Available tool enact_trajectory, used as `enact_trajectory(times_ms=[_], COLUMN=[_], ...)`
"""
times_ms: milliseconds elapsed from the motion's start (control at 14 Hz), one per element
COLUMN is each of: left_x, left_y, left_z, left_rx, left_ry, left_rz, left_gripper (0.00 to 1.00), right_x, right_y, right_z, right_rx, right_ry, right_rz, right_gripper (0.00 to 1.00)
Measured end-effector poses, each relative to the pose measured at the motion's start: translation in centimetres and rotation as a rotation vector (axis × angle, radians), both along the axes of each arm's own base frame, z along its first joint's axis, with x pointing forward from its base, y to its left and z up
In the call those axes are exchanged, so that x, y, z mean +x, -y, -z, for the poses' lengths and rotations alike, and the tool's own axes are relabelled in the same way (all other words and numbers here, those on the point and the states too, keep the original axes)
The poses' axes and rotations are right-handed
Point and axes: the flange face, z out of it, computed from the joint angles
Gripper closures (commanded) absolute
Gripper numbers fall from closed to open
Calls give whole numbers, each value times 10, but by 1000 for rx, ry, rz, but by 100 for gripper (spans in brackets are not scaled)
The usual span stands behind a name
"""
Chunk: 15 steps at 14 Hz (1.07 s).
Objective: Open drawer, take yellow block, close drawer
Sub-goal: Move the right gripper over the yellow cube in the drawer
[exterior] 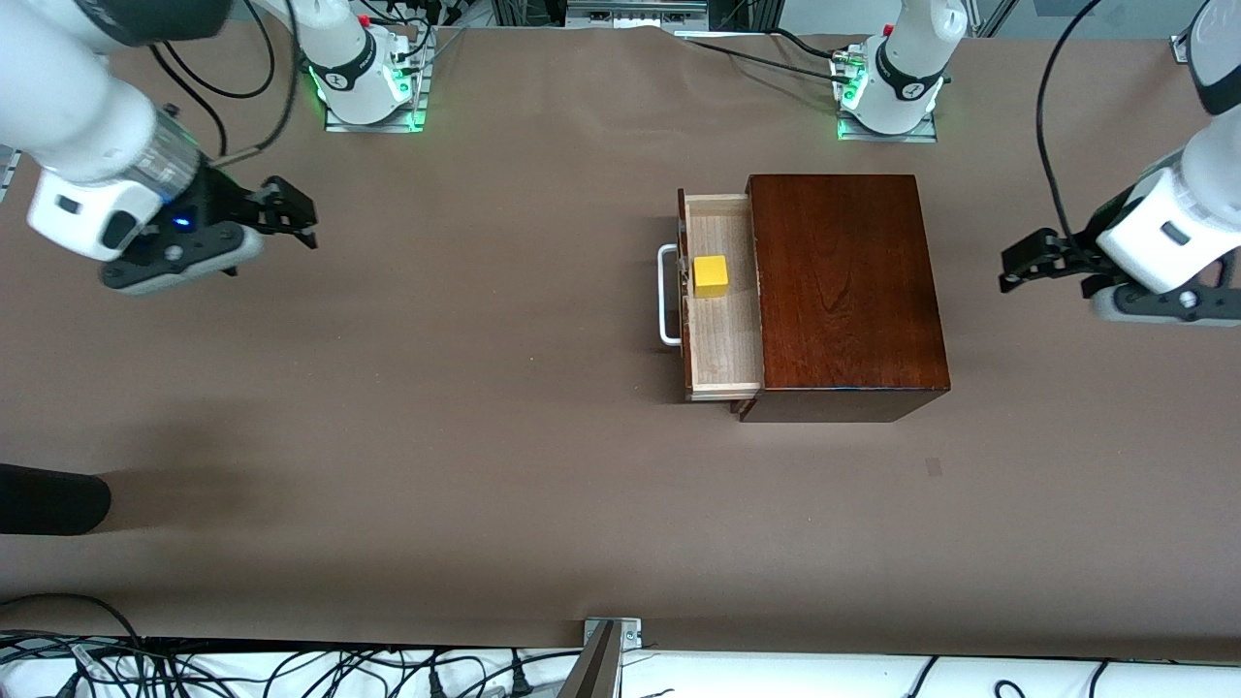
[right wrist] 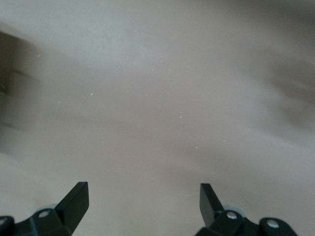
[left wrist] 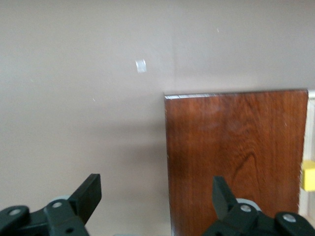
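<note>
Sitting in open drawer, yellow block well apart from both wide-open, empty grippers: right gripper, left gripper.

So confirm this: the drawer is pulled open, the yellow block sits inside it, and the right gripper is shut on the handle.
Wrong on one point. The front view shows the right gripper open over bare table, clear of the handle. The drawer is open, with the yellow block inside.
</note>
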Motion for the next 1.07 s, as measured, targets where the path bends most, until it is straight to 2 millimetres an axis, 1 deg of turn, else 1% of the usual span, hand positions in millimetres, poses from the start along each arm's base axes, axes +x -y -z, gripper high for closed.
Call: enact_trajectory(times_ms=[143, 214, 286, 357, 429, 643, 786, 857, 929, 1071], left_x=[-19, -25, -29, -31, -31, -31, -32, -32, -32, -32], left_y=[-5, -4, -2, 0, 1, 3, 3, 4, 4, 6], left_z=[10, 14, 16, 18, 18, 18, 19, 18, 18, 18], left_rx=[1, 1, 1, 2, 2, 2, 4, 4, 4, 4], left_ry=[29, 35, 35, 32, 32, 31, 31, 31, 31, 31], left_rz=[-6, -4, -2, -1, 0, 3, 4, 5, 6, 8], left_gripper=[0, 0, 0, 0, 0, 0, 0, 0, 0, 0], right_x=[5, 4, -1, -8, -18, -43, -54, -60, -67, -84], right_y=[-11, -22, -39, -63, -89, -169, -223, -252, -283, -341], right_z=[23, 35, 45, 50, 50, 36, 34, 38, 46, 75], right_rx=[-11, -20, -27, -32, -33, -9, 13, 26, 38, 67], right_ry=[-43, -77, -106, -117, -113, -37, 21, 45, 61, 81], right_rz=[-24, -54, -101, -150, -200, -378, -495, -542, -587, -672], right_gripper=[0, 0, 0, 0, 0, 0, 0, 0, 0, 0])
